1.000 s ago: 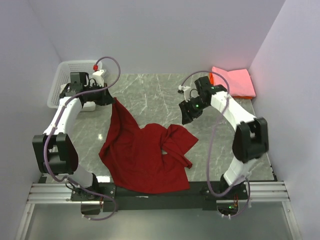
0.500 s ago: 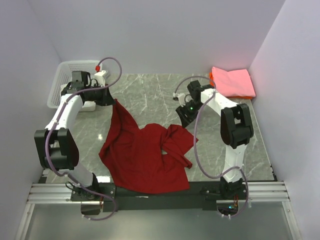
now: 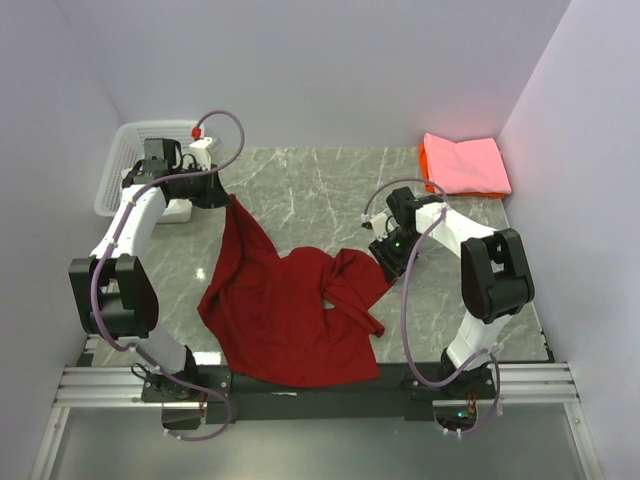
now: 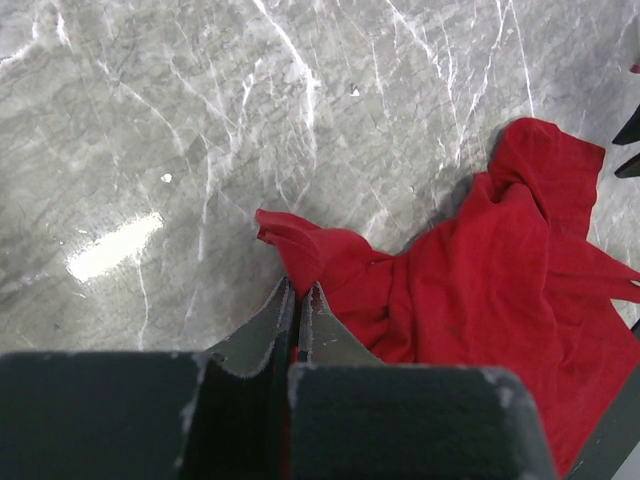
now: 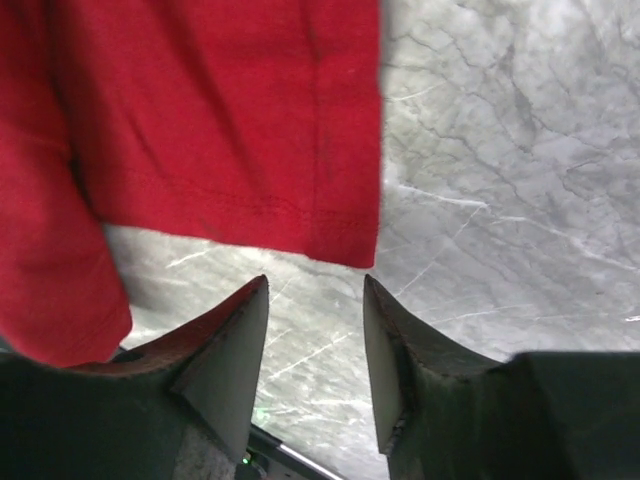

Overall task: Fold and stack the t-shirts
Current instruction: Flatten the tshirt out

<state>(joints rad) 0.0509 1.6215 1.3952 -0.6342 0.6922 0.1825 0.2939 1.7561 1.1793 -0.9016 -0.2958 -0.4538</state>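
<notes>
A deep red t-shirt (image 3: 285, 305) lies crumpled on the marble table, one corner pulled up toward the far left. My left gripper (image 3: 222, 196) is shut on that corner; in the left wrist view the cloth (image 4: 470, 270) trails away from the closed gripper (image 4: 298, 290). My right gripper (image 3: 385, 255) is open and empty, right at the shirt's right edge. In the right wrist view the gripper (image 5: 315, 285) hovers just short of a hemmed corner of the red shirt (image 5: 230, 130). A folded pink t-shirt (image 3: 468, 163) lies on an orange one (image 3: 424, 160) at the far right corner.
A white lattice basket (image 3: 125, 165) stands at the far left by the wall. The table (image 3: 310, 190) is grey marble, walled on three sides. The metal rail (image 3: 320, 385) with both arm bases runs along the near edge.
My right gripper has moved down and toward the near side, from above the table's middle right to the shirt's right edge. The left gripper has held the corner almost still.
</notes>
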